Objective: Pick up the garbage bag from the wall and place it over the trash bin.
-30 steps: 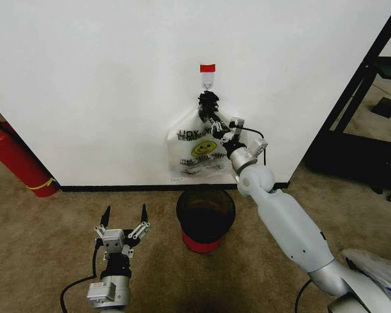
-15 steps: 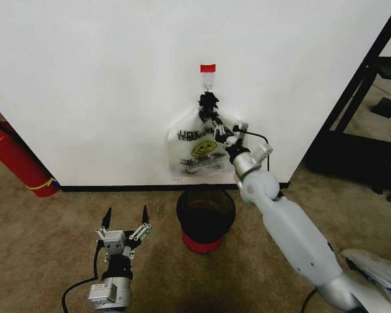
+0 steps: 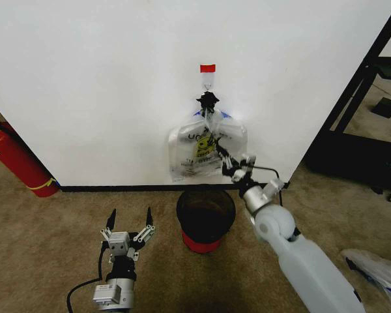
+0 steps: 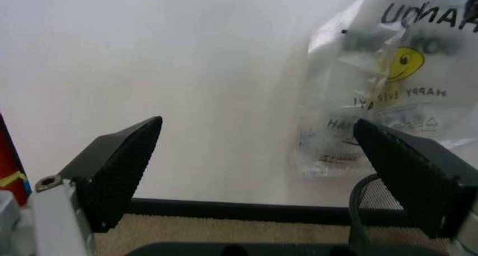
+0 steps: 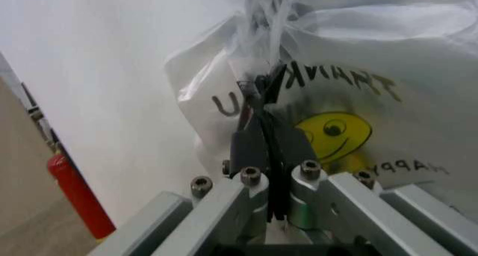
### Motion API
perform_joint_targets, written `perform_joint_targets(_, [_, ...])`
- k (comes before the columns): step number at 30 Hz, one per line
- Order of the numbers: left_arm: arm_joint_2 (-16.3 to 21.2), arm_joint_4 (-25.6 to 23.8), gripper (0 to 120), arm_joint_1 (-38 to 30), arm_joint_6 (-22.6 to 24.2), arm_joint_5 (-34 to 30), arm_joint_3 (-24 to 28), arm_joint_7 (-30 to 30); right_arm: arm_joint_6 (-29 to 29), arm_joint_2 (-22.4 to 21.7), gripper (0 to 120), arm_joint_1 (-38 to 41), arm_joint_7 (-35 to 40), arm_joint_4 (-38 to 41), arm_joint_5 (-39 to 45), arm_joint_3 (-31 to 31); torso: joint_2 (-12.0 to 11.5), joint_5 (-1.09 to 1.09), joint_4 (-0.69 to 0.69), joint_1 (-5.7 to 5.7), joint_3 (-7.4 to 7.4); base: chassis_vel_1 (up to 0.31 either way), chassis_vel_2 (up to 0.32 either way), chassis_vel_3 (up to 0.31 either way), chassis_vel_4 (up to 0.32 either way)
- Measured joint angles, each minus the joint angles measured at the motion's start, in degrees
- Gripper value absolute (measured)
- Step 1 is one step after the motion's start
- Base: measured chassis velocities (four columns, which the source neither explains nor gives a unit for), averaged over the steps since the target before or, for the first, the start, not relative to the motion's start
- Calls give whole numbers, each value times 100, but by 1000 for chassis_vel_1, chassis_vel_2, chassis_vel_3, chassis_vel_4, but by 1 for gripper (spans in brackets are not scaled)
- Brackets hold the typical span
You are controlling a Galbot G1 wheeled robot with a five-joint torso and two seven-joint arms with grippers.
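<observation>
A white smiley bag [image 3: 184,155] with a black knotted top hangs from the hook [image 3: 208,82] on the wall [image 3: 98,85]. Thin translucent plastic with blue patches, the garbage bag [image 3: 233,134], is spread in front of it. My right gripper [image 3: 220,152] is shut on a thin strip of that plastic [image 5: 269,26], low in front of the smiley. The trash bin [image 3: 182,210], black with a red base, stands on the floor right below. My left gripper [image 3: 128,222] hangs open low at the left, facing the wall, and the bag [image 4: 388,99] shows beyond its fingers [image 4: 120,161].
A red fire extinguisher [image 3: 16,162] leans at the wall's left end. A black frame [image 3: 360,98] stands at the right beyond the wall's corner. Another plastic bag [image 3: 378,268] lies on the carpet at the lower right. A black baseboard [image 3: 117,188] runs along the wall.
My right gripper has come down and back from the black knot to the bag's lower front, drawing plastic with it. The bag now looks wider, with blue patches showing. The left arm barely shifted.
</observation>
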Motion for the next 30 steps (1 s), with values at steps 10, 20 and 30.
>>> perform_joint_targets(10, [38, 55, 100, -99, -1, -18, 103, 3, 158, -164, 0, -1034, -200, 674, -452, 360, 0, 0, 0, 0, 0, 0, 0, 0, 0])
perform_joint_targets(20, [82, 129, 100, -182, 11, -32, 196, 10, 264, -102, 0, -1337, -216, 756, -593, 613, 0, 0, -1, 0, 0, 0, 0, 0, 0])
perform_joint_targets(30, [82, 126, 100, -112, 11, -28, 125, 10, -6, -62, 16, -96, 217, 202, -316, 171, 0, -1, 1, 1, 1, 0, 0, 0, 0])
